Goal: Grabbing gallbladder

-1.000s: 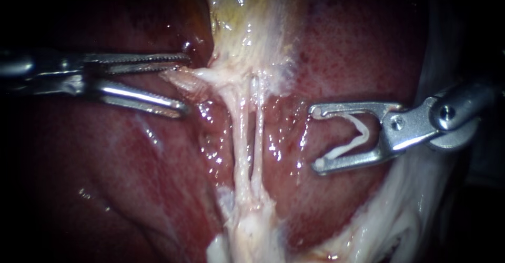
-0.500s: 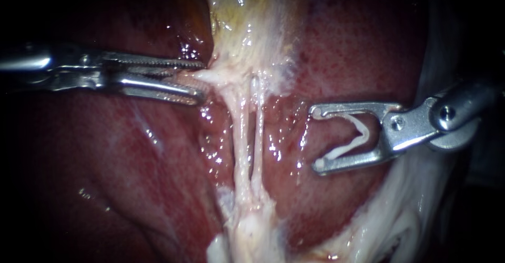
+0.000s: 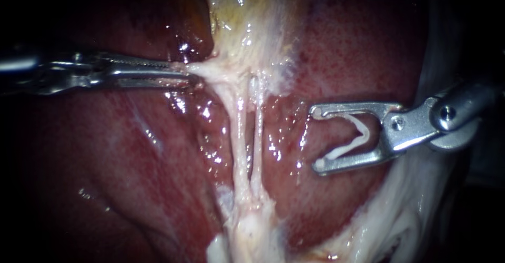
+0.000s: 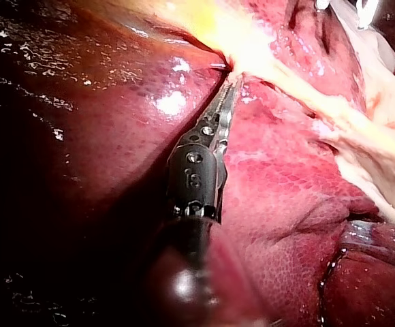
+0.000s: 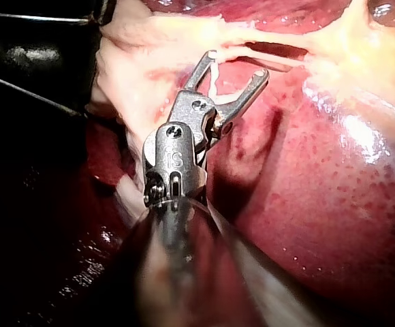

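Note:
The pale yellow gallbladder (image 3: 247, 26) hangs at the top centre, narrowing into two thin white tubes (image 3: 239, 137) that run down side by side. My left instrument (image 3: 192, 76) lies level from the left, its toothed jaws shut on the gallbladder's pale lower left edge, which is drawn out towards them. The left wrist view shows those jaws (image 4: 230, 85) pinching the same pale tissue (image 4: 218, 27). My right instrument (image 3: 315, 138) waits right of the tubes, apart from them. Its wide-set jaws hold a bent white clip (image 3: 357, 134), also seen from the right wrist (image 5: 235, 63).
Dark red liver (image 3: 121, 163) surrounds the tubes on both sides, wet and glistening. White fatty tissue (image 3: 400, 215) lies at the lower right under the right instrument's shaft, and a pale clump (image 3: 247, 231) sits where the tubes end.
The left instrument's open jaws moved right to the gallbladder's lower edge and closed on it; the pale tissue is now stretched leftward. The right instrument has not moved.

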`<state>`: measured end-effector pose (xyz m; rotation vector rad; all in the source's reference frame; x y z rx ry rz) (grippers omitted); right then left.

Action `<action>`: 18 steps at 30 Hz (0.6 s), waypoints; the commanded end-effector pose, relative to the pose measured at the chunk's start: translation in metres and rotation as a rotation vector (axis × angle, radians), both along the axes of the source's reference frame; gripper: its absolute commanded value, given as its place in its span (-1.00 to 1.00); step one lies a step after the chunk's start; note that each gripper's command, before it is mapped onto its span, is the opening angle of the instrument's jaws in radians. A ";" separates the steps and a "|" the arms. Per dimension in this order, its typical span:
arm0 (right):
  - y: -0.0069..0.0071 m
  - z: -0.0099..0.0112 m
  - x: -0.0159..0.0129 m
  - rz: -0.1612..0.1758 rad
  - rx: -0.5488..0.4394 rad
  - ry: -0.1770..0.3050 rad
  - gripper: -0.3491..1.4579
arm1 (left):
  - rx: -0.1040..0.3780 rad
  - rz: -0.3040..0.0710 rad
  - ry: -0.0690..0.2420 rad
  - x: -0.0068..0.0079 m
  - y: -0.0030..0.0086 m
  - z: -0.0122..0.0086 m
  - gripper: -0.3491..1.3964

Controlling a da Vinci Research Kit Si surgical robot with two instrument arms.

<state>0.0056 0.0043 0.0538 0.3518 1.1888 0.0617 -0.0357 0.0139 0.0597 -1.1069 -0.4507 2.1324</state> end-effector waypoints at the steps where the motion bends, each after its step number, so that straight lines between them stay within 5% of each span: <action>1: 0.0000 0.0000 0.0000 0.000 0.000 0.000 -0.06 | 0.006 0.003 -0.005 0.0001 0.0003 -0.0007 -1.00; 6: 0.0000 0.0000 0.0000 0.000 0.000 0.000 -0.06 | 0.016 -0.028 -0.018 0.0015 0.0029 -0.0043 -1.00; 11: 0.0000 0.0000 0.0000 0.000 0.000 0.000 -0.06 | -0.024 -0.056 -0.028 0.0040 0.0057 -0.0071 -1.00; 18: 0.0000 0.0000 0.0000 0.000 0.000 0.000 -0.06 | -0.033 -0.067 -0.022 0.0051 0.0065 -0.0074 -1.00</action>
